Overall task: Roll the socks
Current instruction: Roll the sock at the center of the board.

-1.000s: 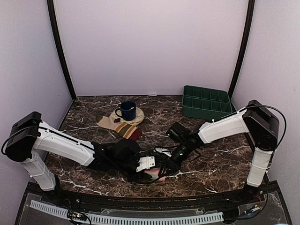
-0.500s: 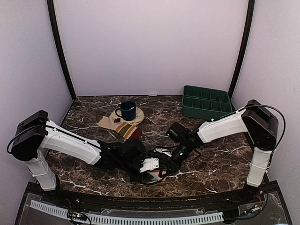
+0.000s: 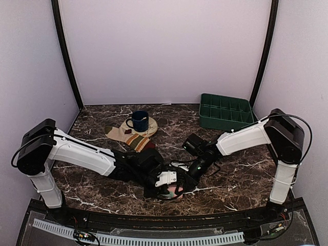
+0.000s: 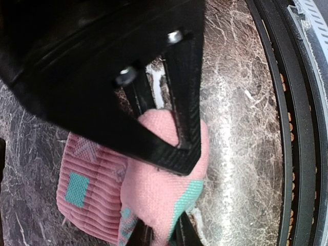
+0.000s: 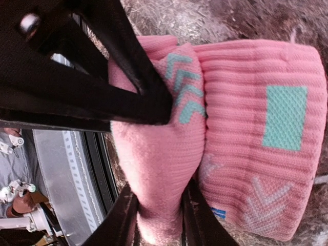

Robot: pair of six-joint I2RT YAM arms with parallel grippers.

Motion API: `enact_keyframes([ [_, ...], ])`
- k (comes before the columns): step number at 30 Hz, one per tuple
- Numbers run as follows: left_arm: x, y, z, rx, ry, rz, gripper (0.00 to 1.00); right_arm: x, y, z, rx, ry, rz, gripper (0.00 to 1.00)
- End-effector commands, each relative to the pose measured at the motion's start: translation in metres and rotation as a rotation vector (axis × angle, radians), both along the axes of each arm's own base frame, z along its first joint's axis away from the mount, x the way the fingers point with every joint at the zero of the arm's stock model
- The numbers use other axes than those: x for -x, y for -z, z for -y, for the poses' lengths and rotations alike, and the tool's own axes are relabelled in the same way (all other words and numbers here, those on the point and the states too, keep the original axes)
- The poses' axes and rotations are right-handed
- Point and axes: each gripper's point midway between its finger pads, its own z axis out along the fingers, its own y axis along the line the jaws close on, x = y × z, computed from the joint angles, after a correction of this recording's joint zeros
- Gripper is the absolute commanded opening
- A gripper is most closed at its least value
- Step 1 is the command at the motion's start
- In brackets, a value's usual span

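My left claw (image 4: 161, 123) pinched the pink mint-patched knit sock (image 5: 256, 128) at its roll; my right claw was also on it, couldn't tell that claw's state. Looked light, floppy: grip the bulk.

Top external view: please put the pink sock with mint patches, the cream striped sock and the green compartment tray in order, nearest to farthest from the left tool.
1. Pink fabric sock with mint patches: at the left tool, by the near table edge.
2. Cream striped fabric sock: farther back, to the left.
3. Green plastic compartment tray: far right corner.
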Motion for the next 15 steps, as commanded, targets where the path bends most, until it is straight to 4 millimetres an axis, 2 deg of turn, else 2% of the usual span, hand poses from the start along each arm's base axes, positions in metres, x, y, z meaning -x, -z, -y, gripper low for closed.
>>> enact_keyframes([
  [1, 0.026, 0.034, -0.022, -0.122, 0.010, -0.215, 0.00, 0.005, 0.035, 0.034, 0.178, 0.053, -0.013, 0.25],
  [9, 0.028, 0.033, -0.026, -0.138, -0.014, -0.368, 0.00, -0.006, 0.019, 0.037, 0.098, 0.157, -0.004, 0.35],
  [15, 0.035, 0.036, -0.027, -0.177, -0.008, -0.466, 0.00, -0.010, 0.015, 0.042, 0.067, 0.209, -0.001, 0.37],
])
